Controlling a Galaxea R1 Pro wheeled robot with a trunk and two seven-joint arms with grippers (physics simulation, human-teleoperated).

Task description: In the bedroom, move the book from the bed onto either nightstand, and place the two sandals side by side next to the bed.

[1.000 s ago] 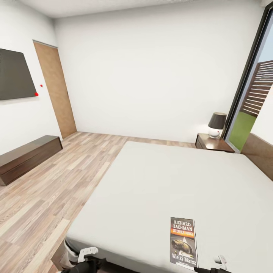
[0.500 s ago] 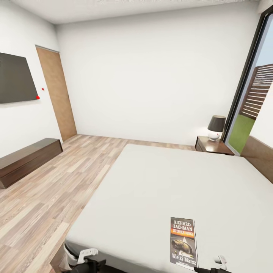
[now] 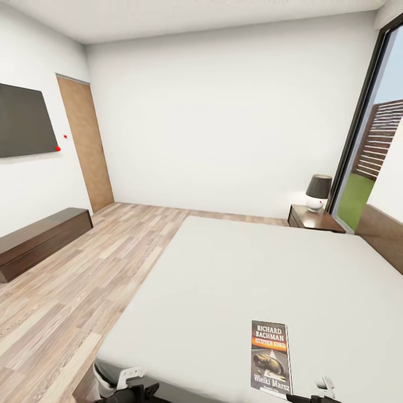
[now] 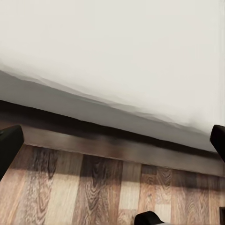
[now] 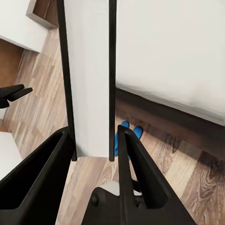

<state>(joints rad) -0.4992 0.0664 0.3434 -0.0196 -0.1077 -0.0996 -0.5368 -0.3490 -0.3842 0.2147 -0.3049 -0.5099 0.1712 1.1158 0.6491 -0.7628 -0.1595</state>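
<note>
The book point(image 3: 270, 358) is held up in my right gripper, in front of the near part of the bed's point(image 3: 240, 280) bare grey mattress, its dark cover with the orange band facing up. A dark nightstand point(image 3: 315, 219) stands at the bed's far corner. In the right wrist view, the two blue sandals point(image 5: 130, 131) lie close together on the floor beside the bed frame. My left gripper point(image 4: 112, 140) is open, its fingertips point(image 4: 9, 145) wide apart over the mattress edge. My right gripper point(image 5: 93, 136) has the book's white, dark-edged side point(image 5: 91, 79) showing between its fingers.
A lamp point(image 3: 318, 192) sits on the nightstand. A long low dark bench point(image 3: 39, 240) stands along the left wall under a wall screen point(image 3: 25, 120), with a wooden door point(image 3: 84, 151) beyond. A tall window point(image 3: 369, 157) is at the right. Wood floor point(image 3: 84, 291) stretches left of the bed.
The head camera has shifted a little, so the far wall, door and screen sit lower in the picture. The bed has not moved, but the book has moved along with my right gripper.
</note>
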